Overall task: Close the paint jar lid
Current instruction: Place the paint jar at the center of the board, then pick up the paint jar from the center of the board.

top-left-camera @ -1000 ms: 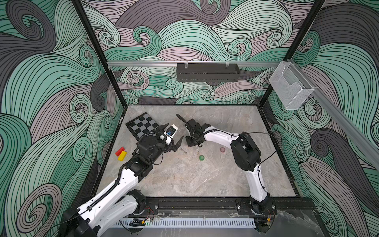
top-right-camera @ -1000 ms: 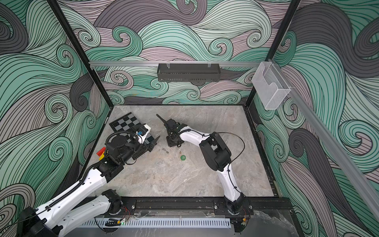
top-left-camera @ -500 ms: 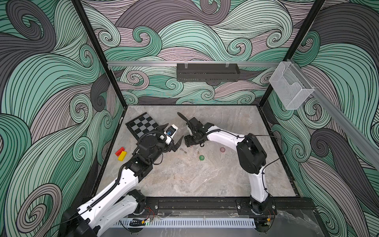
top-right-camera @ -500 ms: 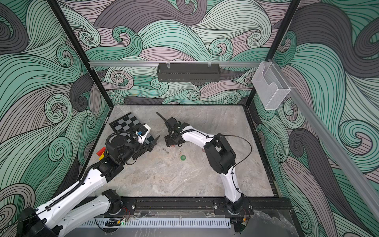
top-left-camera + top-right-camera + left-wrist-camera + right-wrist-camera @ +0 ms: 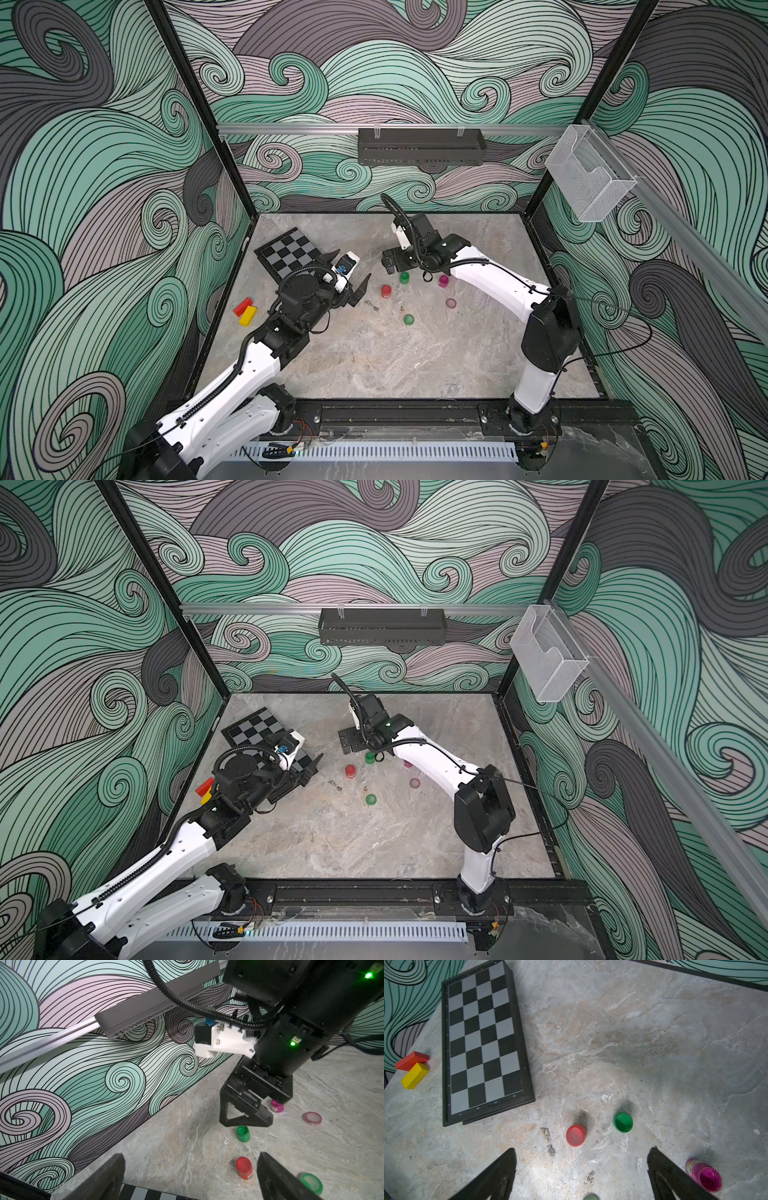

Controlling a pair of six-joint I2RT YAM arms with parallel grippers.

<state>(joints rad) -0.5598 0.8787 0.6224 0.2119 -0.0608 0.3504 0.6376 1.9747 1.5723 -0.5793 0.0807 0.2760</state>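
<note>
I read the right gripper [image 5: 581, 1152] with its fingers spread wide and nothing between them. The red paint jar [image 5: 245, 1173] stood upright on the table [image 5: 633, 1032] just ahead of those fingertips, apart from both. Its long axis was vertical and its lid [image 5: 575, 1135] sat on top, facing up. The green jar [image 5: 623, 1122] stood near it, also ahead of the fingertips, mouth up and uncapped. The magenta jar [image 5: 705, 1176] stood uncapped just outside one finger. The left gripper [image 5: 191, 1156] likewise held its fingers wide and empty, with the red paint jar a short way off, nearer one finger than the other.
</note>
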